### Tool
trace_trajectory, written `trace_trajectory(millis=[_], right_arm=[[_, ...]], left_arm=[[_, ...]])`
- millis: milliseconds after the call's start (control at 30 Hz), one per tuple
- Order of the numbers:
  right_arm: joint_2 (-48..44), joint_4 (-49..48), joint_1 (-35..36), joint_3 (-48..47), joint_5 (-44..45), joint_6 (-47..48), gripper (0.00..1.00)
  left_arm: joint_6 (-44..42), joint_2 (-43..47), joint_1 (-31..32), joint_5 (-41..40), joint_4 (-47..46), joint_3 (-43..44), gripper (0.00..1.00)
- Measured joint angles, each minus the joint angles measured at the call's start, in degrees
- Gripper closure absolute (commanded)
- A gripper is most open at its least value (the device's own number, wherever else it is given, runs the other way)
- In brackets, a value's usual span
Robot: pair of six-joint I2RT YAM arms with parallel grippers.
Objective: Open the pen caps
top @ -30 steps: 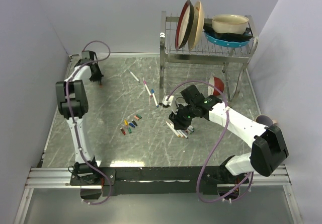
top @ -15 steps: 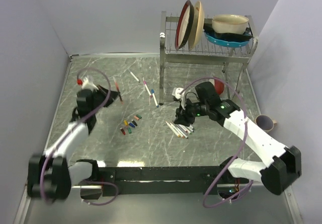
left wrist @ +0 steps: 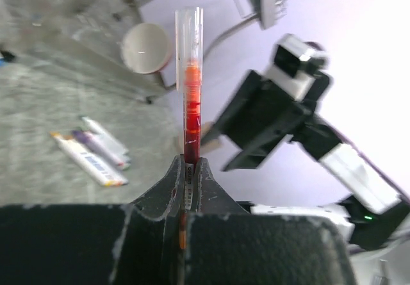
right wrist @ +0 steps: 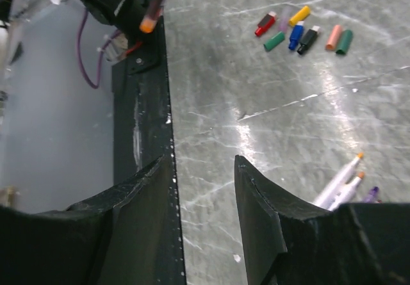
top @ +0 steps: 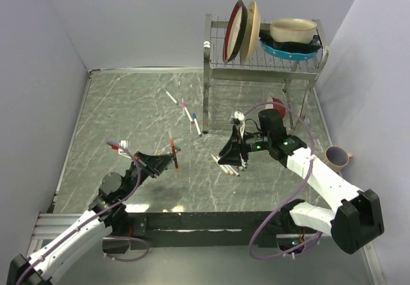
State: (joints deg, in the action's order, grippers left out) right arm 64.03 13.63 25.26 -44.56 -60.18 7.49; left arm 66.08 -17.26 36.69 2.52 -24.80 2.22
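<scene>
Clamping a red pen (left wrist: 191, 109) upright in left gripper (left wrist: 189, 164). Holding right gripper (right wrist: 200, 166) parted, empty, over table (right wrist: 256, 112). On table: loose caps (right wrist: 301, 32) clustered, well apart from pens (right wrist: 339, 182).

Pen caps (right wrist: 295, 35): red, green, blue, yellow, black, pink. Table (top: 128, 112): grey marbled.
</scene>
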Motion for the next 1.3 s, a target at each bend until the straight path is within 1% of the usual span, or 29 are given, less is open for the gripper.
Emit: trace_trajectory(millis=[133, 267, 433, 600, 800, 1000, 1300], right_arm=[[2.27, -2.64, 0.00, 0.02, -1.01, -2.67, 0.47], [3.19, -3.96, 0.00, 0.07, -1.01, -4.28, 0.46], [3.30, -5.95, 0.26, 0.50, -0.20, -7.02, 0.48], [3.34, -9.40, 0.90, 2.54, 3.26, -13.46, 0.49], [5.01, -11.93, 3.58, 3.08, 6.16, -20.63, 0.49], [8.28, -13.16, 6.91, 3.08, 5.99, -23.82, 0.49], [11.82, -13.16, 9.53, 3.04, 4.52, -24.61, 0.49]], left_arm=[[1.18, -2.23, 6.73, -4.28, -4.66, 0.00, 0.99], [1.07, -10.88, 12.98, -8.94, -10.56, 0.04, 0.99], [1.07, -23.61, 19.45, -14.78, -20.48, 0.02, 0.99], [1.03, -30.80, 24.37, -20.63, -28.83, 0.02, 0.99], [0.90, -36.02, 28.63, -27.15, -33.27, 0.02, 0.99], [1.07, -42.71, 31.69, -32.72, -36.87, 0.09, 0.99], [0.59, -53.64, 33.14, -34.53, -44.11, 3.54, 0.99]])
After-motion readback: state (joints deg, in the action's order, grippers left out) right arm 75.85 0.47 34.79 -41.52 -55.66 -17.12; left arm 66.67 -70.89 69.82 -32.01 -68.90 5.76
